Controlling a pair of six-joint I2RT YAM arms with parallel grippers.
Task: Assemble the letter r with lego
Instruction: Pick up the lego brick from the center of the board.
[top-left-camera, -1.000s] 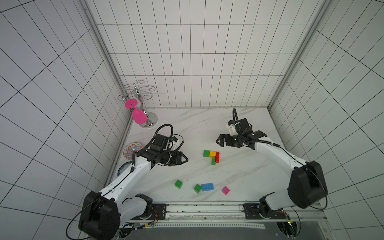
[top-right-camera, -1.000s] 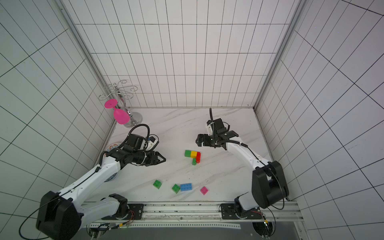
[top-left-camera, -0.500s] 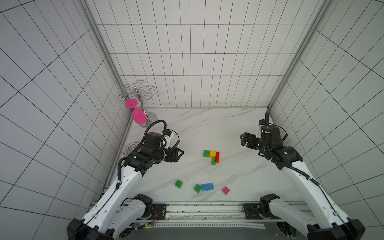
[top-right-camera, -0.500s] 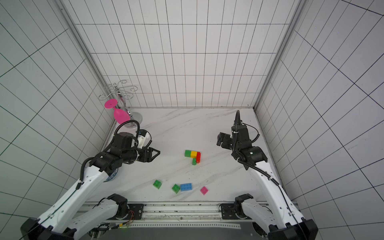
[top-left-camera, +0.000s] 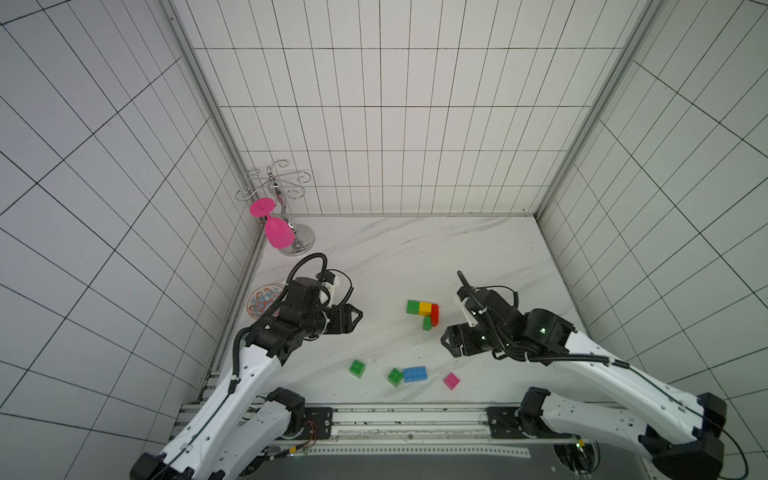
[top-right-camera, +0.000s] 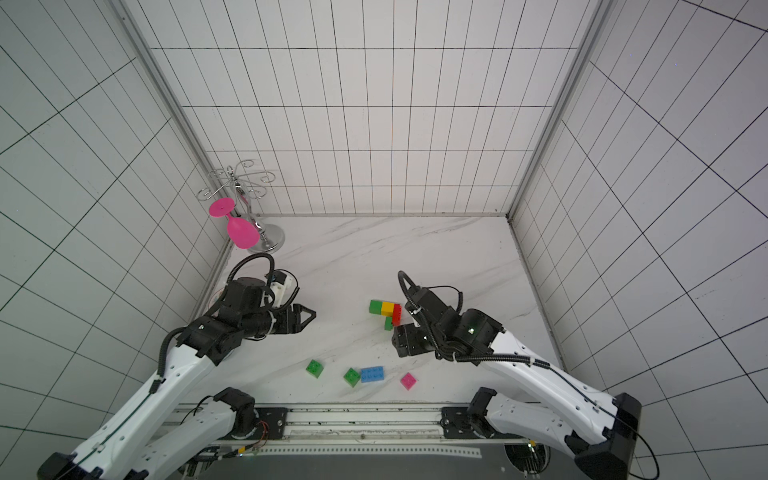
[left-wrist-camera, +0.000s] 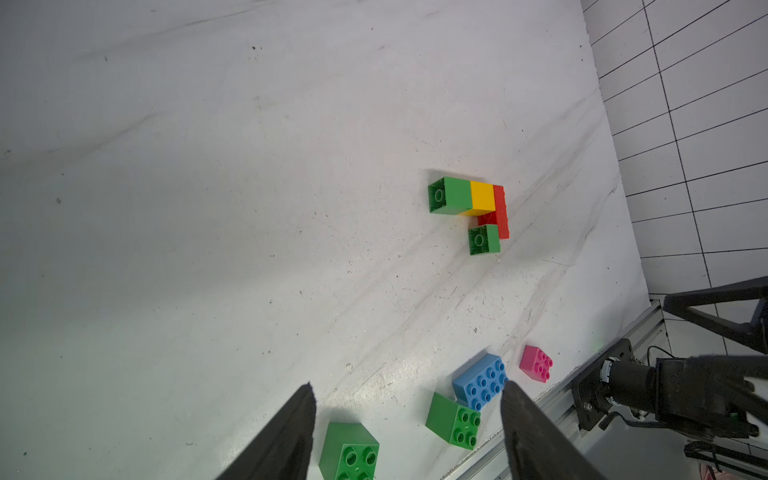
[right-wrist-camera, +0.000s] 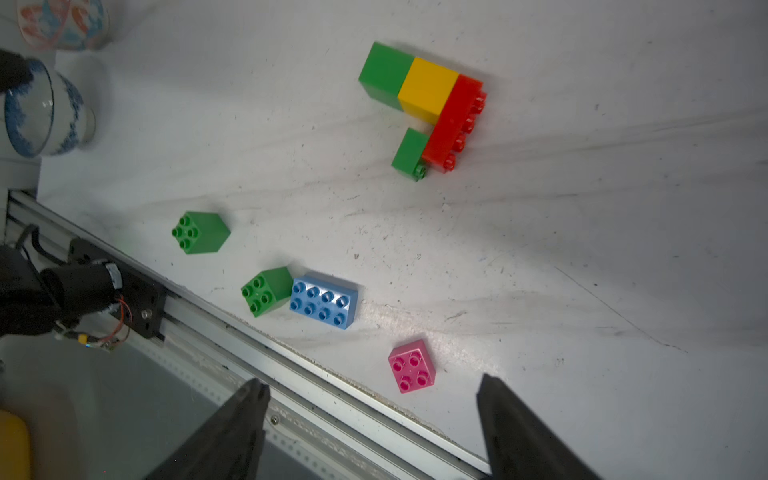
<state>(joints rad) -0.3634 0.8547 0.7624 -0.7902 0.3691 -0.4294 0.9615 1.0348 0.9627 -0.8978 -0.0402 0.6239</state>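
Left hand (top-left-camera: 353, 319) hangs over the desk (top-left-camera: 415, 257) with its jaws well apart and nothing between them. The right hand (top-left-camera: 451, 341) is spread wide too, and empty.

The lego (top-right-camera: 387, 308) lies in two groups. A joined piece (top-left-camera: 424, 309) of green, yellow and red bricks, with another green one at the red brick's near end, lies on its side about mid-desk. The right hand is just beside it, to the front and right. The left hand is well apart on the other side, with bare desk between.

Four loose bricks sit studs up in a row near the front edge: a green cube (top-left-camera: 357, 368), a second green cube (top-left-camera: 395, 376) touching a blue brick (top-left-camera: 414, 374), and a pink cube (top-left-camera: 451, 380). That row lies nearer the front than either hand. A rail (top-left-camera: 407, 415) runs along the front edge, and the pink cube is close to it.

Tiled walls (top-left-camera: 374, 145) close the desk at the back, left and right. The back half of the desk is bare, save the back left corner, where a wire rack (top-left-camera: 301, 243) stands with a pink glass (top-left-camera: 279, 236) hanging bowl down. A plate (top-left-camera: 262, 296) lies at the left edge, partly hidden by the left arm (top-left-camera: 253, 370). In the right wrist view a blue-and-white cup (right-wrist-camera: 41, 108) shows near it.
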